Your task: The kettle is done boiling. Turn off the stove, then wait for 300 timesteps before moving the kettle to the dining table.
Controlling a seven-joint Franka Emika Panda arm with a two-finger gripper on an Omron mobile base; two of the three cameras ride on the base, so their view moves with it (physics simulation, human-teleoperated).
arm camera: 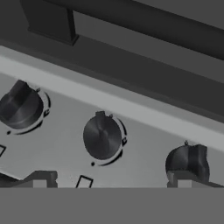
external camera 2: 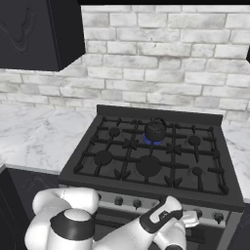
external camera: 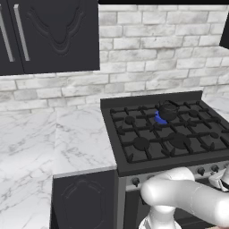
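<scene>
The kettle point(external camera: 168, 111) sits on a rear burner of the stove point(external camera: 147, 154), approx. the middle of the back row, near the back edge of the cooktop; in the right base view the kettle point(external camera 2: 155, 130) is upright, arched handle on top, w/ a blue flame point(external camera 2: 148, 140) showing at its base on the side toward the front-left; same blue glow point(external camera: 159, 119) beside it in the left base view. The other burners show no flame.

The arm reaches low to the stove's front edge, at the silver knob strip point(external camera 2: 128, 201); the hand point(arm camera: 109, 181) is released, fingers point(arm camera: 40, 179) spread wide apart, nothing betw. them; it hovers close in front of the strip, facing the knobs. In the hand view three dark knobs: the middle knob point(arm camera: 102, 138) sits betw. the two fingertips but apart from both; the left knob point(arm camera: 19, 107) lies off to one side; the right knob point(arm camera: 187, 161) is just behind the right fingertip, contact not clear.

Marble tabletop point(external camera: 40, 143) adjoins the stove on its left side; black wall cabinet point(external camera: 44, 33) above it; white brick wall point(external camera 2: 161, 58) behind the stove.
</scene>
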